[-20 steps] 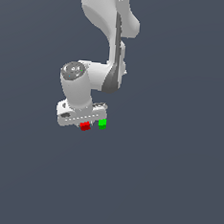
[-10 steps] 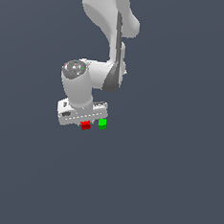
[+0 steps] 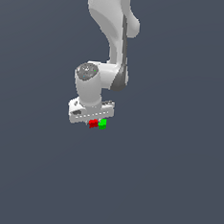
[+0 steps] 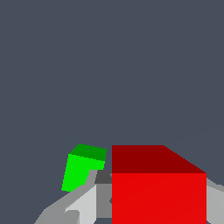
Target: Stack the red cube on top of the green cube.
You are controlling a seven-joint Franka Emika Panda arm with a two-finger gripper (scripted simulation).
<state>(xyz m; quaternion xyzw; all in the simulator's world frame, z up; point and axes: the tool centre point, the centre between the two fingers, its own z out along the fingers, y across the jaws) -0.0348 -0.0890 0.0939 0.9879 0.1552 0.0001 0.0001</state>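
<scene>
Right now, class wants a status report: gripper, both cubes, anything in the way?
Gripper low at red cube, grip unconfirmed. Green cube beside it, not stacked. No obstruction seen.

Both renders are evenly, flatly lit — no cast shadows, glare or blur are seen; the small bright red and green cubes are shaded darker on top.

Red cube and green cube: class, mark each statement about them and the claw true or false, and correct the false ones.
1. The red cube sits between the fingers of the claw. True.
2. The red cube is already stacked on the green cube. False: in the exterior view they are side by side.
3. In the exterior view, the green cube lies to the red cube's right. True.
4. The cubes differ greatly in size. False: they look alike in size.
</scene>
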